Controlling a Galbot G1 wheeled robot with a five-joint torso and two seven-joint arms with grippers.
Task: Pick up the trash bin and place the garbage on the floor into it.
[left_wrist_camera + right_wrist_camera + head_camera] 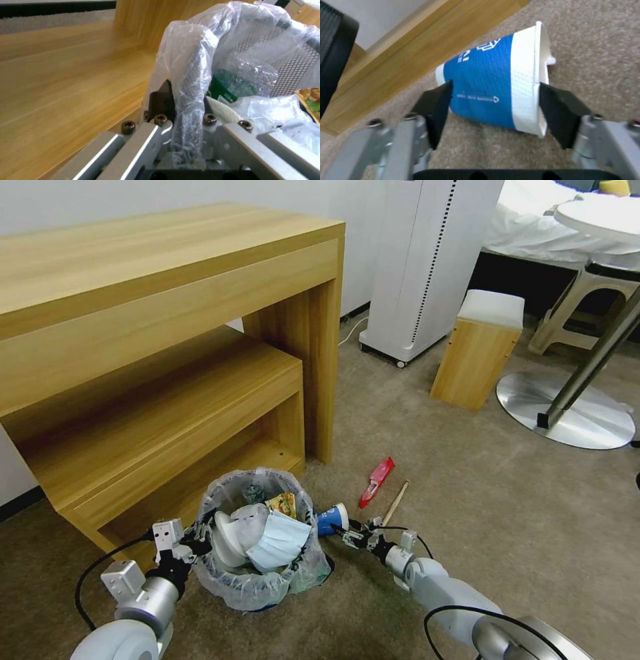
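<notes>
Here, left gripper [200, 540] jaws pinching rim of small black mesh bin [261, 580], clear-lined, nearly full, on carpet. Right gripper [347, 532] jaws closing on toppled blue-white paper cup [331, 519] beside it. Next, likely: lift cup over rim. Red wrapper [377, 481], wooden stick [395, 503] remain.

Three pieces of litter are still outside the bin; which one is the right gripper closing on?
The blue-and-white cup, on its side beside the trash bin, between the right gripper's fingers. The red wrapper and wooden stick lie untouched farther out on the carpet.
</notes>
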